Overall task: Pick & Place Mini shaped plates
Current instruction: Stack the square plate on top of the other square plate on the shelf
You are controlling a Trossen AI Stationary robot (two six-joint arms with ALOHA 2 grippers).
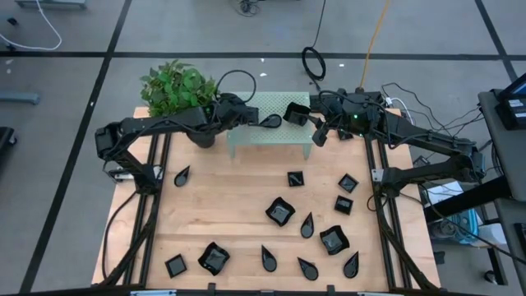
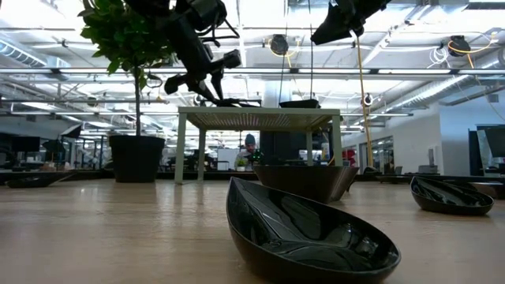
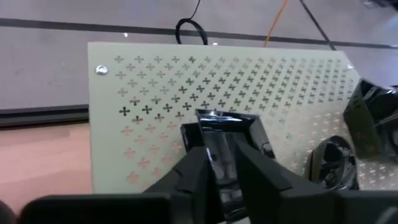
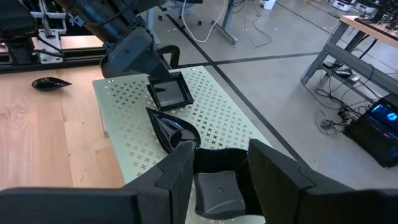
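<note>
Mini shaped plates are mostly scattered over the wooden table (image 1: 222, 205): squares, teardrops and wavy-edged ones, all glossy black. Three of them are already parked up on the pale green perforated stand (image 1: 246, 141) at the far edge.

On the stand, a flat square plate (image 4: 169, 92) is seen lying flat. A teardrop plate (image 4: 171, 130) is laid just beside it, and a wavy-edged plate (image 4: 217, 180) is set near the stand's other end.

The left gripper (image 3: 222, 168) is held low at the square plate. A narrow gap is left between its fingers (image 3: 193, 177), and the plate shows flat on the stand just past them, so nothing looks pinched.

The right gripper (image 4: 219, 163) is partly open and carried above the wavy-edged plate. From table level, the right gripper is clearly seen well above the stand, so that plate isn't being held either.

A leafy plant in a dark pot (image 1: 201, 136) is stood just beside the stand on the left arm's side. Close to the low camera, a teardrop dish (image 2: 308, 233) fills the foreground, with a wavy one (image 2: 304, 180) behind it.
</note>
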